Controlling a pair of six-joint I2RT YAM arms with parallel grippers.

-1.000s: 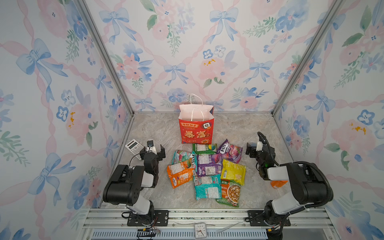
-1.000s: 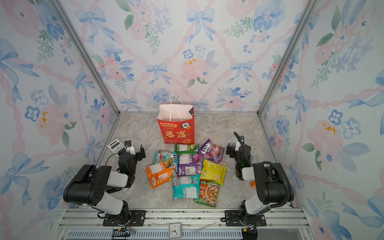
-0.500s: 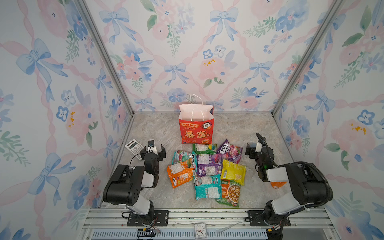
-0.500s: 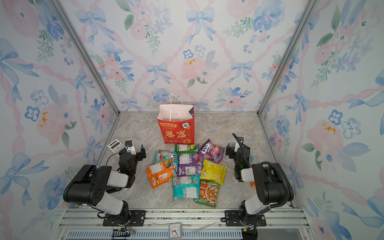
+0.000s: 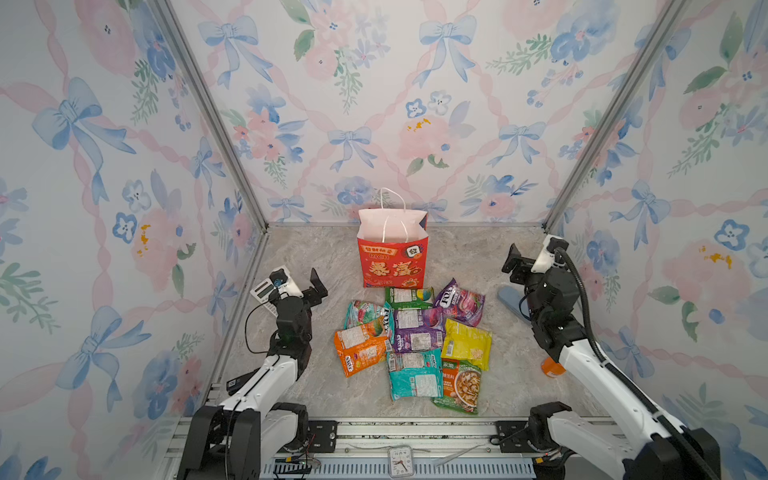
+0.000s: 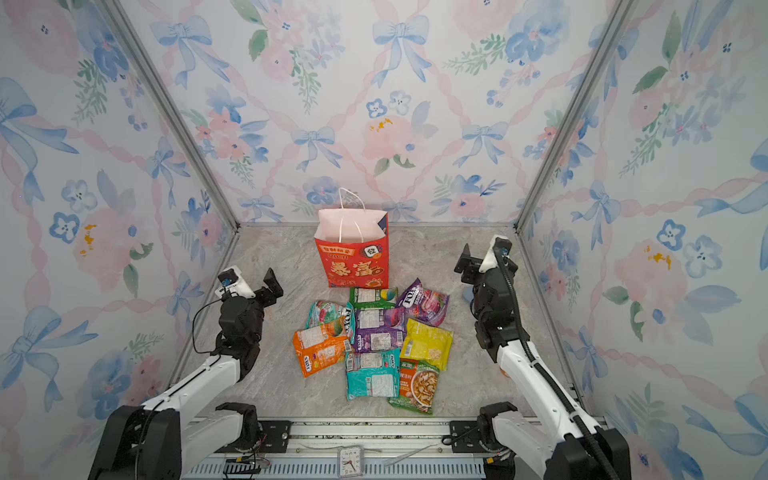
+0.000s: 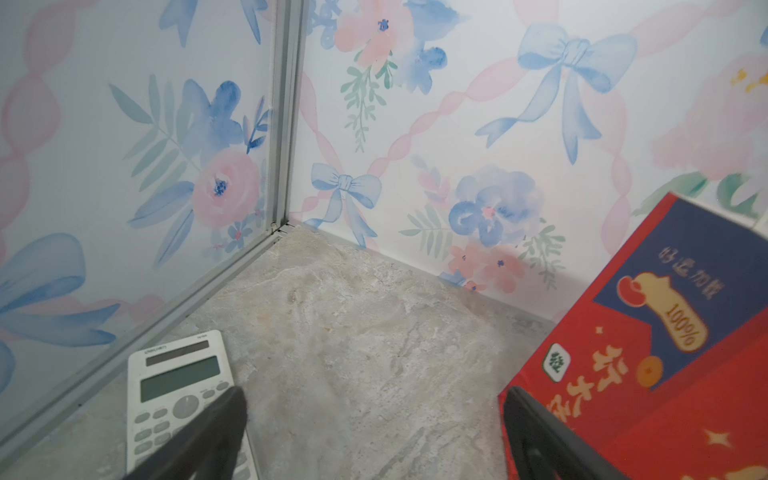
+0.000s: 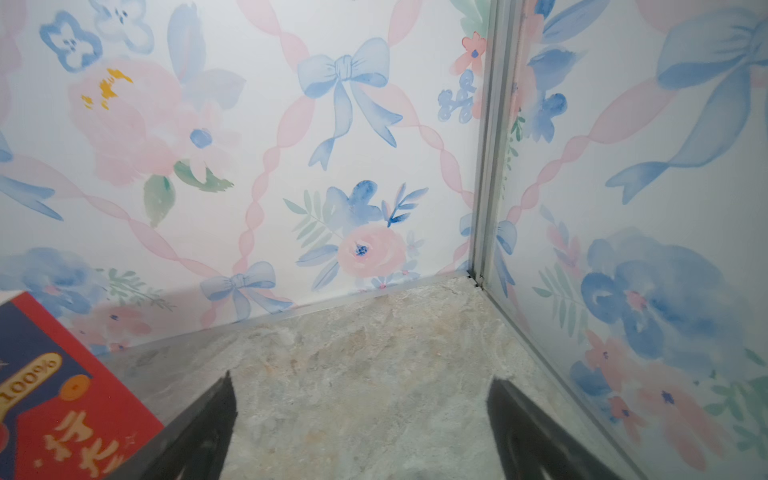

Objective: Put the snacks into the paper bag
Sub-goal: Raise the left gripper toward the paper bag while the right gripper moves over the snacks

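Behind crinkly plastic snack packets [image 5: 417, 334], the red paper bag [image 5: 392, 266] could topple if the left gripper [image 7: 374, 398] or right gripper [image 8: 361, 384], both gaping, bumps it.

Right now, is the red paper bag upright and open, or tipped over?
Upright and open. The paper bag stands on its base, its white inside shows at the mouth, and a cord handle sticks up. Whether anything is inside: cannot tell.

Left pincer [image 7: 374, 399] and right pincer [image 8: 360, 381] spread, empty
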